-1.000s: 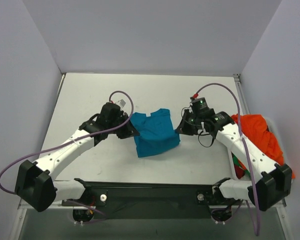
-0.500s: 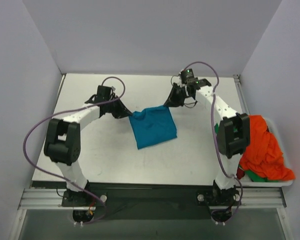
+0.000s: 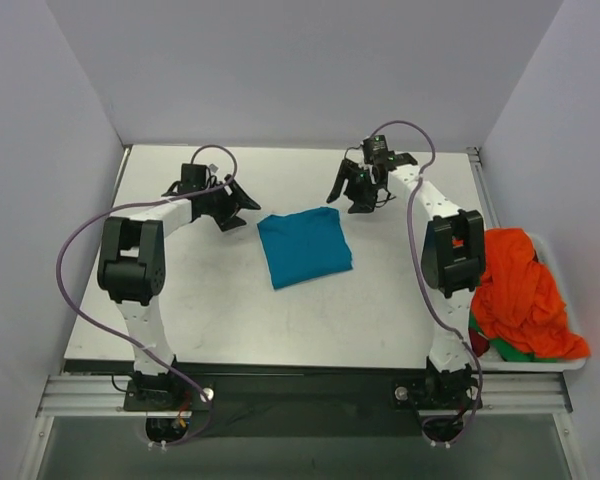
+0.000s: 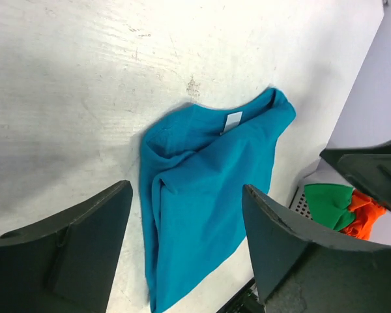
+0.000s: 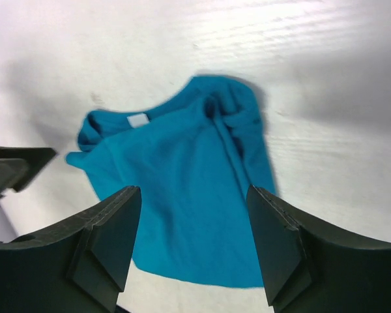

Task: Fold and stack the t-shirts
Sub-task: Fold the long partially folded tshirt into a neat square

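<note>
Left hand [image 4: 186,192] wide — green t-shirt [image 4: 329,202] half-hidden

Folded teal t-shirt [image 4: 205,195] flat on white table [image 4: 72,78], jaws apart, empty

White table [image 3: 230,320], top scuffed, faint streaks, a few dark specks. Plain pale lavender walls box it in: back wall [image 3: 300,70], left wall [image 3: 30,200], right wall [image 3: 570,150]. Aluminium rail [image 3: 90,398] along near edge, grey-green floor [image 3: 300,455] below. White bin [image 3: 555,366] at table's right edge. Light even, shadows soft.
</note>
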Controlling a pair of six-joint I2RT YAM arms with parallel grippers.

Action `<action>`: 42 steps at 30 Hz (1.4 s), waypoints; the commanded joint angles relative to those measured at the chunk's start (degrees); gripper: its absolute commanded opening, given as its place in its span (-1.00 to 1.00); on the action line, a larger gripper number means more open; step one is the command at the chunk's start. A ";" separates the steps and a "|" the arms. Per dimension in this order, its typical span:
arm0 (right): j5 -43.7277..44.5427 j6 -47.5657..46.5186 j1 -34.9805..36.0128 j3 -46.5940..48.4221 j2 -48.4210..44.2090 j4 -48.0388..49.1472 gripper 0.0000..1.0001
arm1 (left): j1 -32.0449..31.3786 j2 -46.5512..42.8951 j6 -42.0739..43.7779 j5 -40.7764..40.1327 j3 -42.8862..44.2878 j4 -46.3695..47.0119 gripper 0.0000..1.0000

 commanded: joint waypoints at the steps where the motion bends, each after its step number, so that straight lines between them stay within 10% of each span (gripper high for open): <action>1: 7.15 -3.47 1.34 -5.20 -8.71 -1.07 0.31 | 0.48 -5.76 1.00 -0.81 -0.67 2.82 0.55; 15: 19.56 -9.63 8.73 -7.51 -5.30 2.18 0.07 | -13.32 -2.71 3.10 -14.61 2.83 -4.74 -0.90; 26: 20.43 -4.63 10.93 -13.71 -1.42 3.59 0.09 | -13.85 8.47 6.36 -20.15 11.46 -13.36 -0.89; 42: 18.77 7.42 19.46 -54.42 -29.62 17.21 0.08 | -15.35 -20.70 2.22 -20.16 -28.71 3.34 -0.81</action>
